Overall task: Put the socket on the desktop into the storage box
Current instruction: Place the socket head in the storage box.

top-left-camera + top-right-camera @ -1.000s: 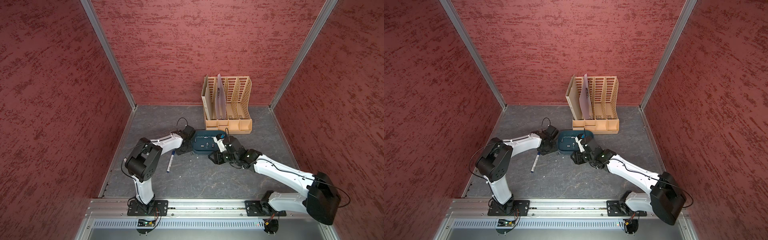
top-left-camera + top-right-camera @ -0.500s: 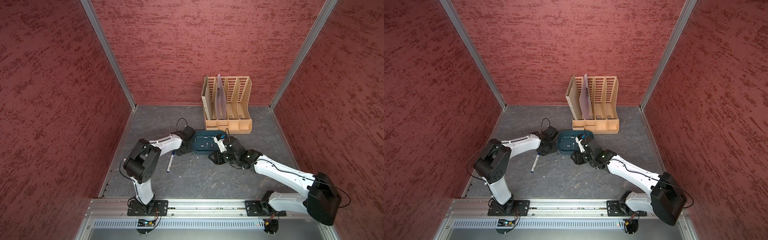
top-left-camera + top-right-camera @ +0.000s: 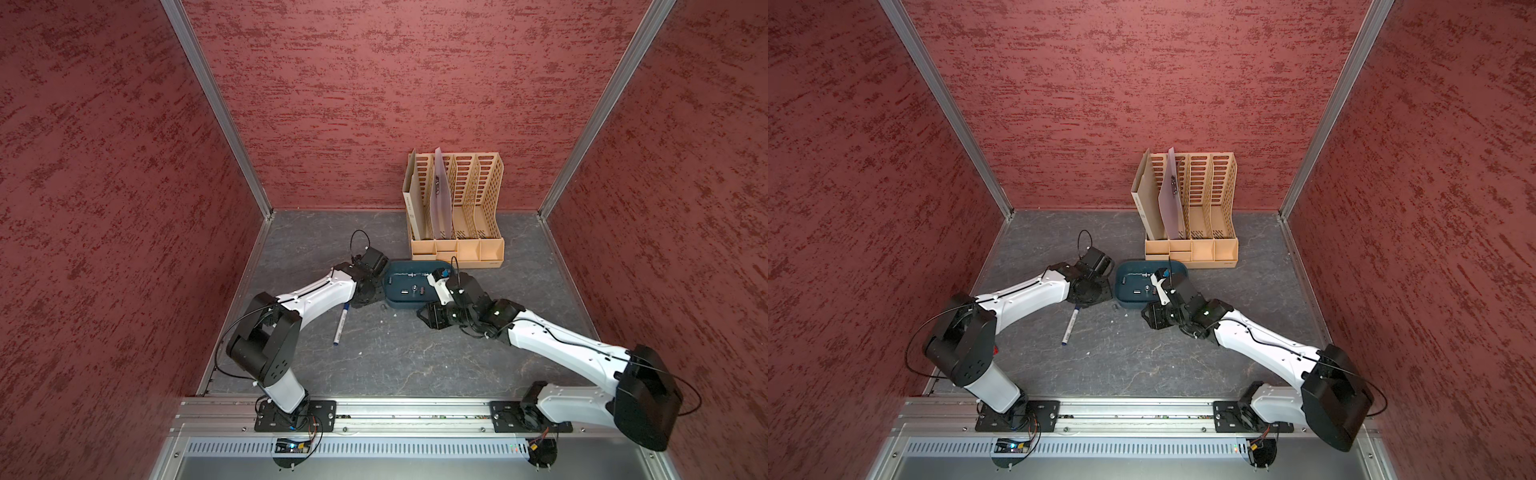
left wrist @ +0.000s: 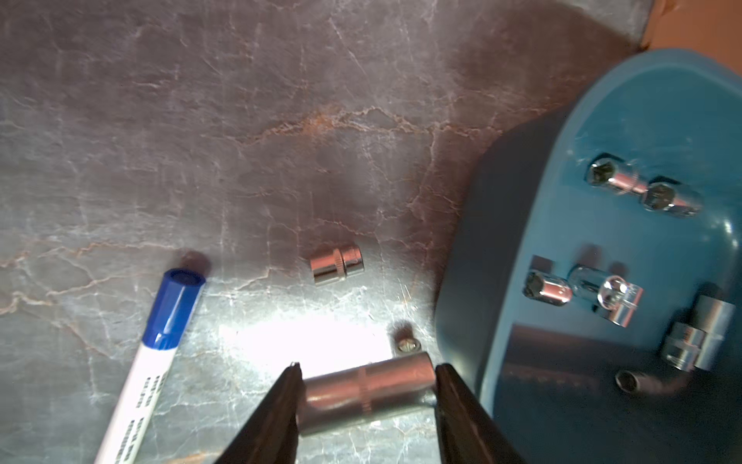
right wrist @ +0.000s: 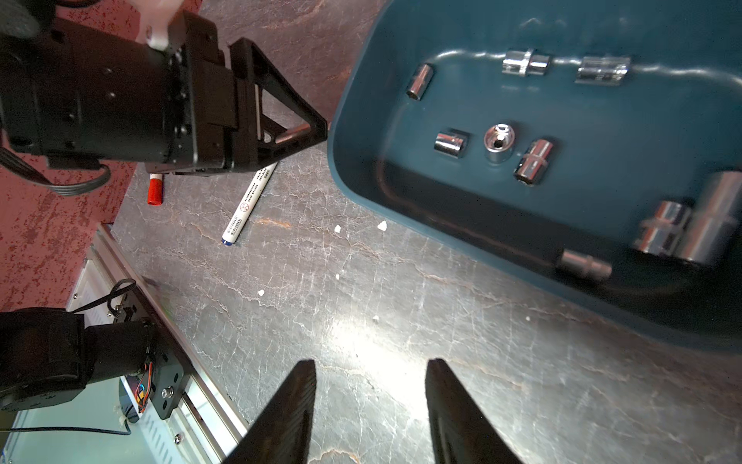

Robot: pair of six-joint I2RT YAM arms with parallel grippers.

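Observation:
The storage box (image 3: pixel 390 291) (image 3: pixel 1122 286) (image 4: pixel 522 241) (image 5: pixel 353 160) is a shallow dark teal tub in the middle of the table, with several chrome sockets lying inside. My left gripper (image 4: pixel 367 379) (image 3: pixel 365 296) (image 3: pixel 1092 296) is just outside the box's left wall, shut on a long socket (image 4: pixel 367 395) held end to end between its fingers. A short socket (image 4: pixel 337 265) lies on the table beyond it. My right gripper (image 5: pixel 369 381) (image 3: pixel 428 316) (image 3: pixel 1152 319) hangs open over bare table at the box's near edge, with nothing between its fingers.
A tan perforated file rack (image 3: pixel 457 208) (image 3: pixel 1192 208) stands behind the box against the back wall. A blue-capped white marker (image 3: pixel 340 322) (image 3: pixel 1070 324) (image 4: pixel 160 341) lies left of the box. A tiny screw-like bit (image 4: pixel 407 345) and white crumbs (image 5: pixel 381 225) lie nearby.
The left arm's elbow has swung a little to the left and toward the front. The left gripper has risen a little and the right one stays where it was, with the same jaw widths.

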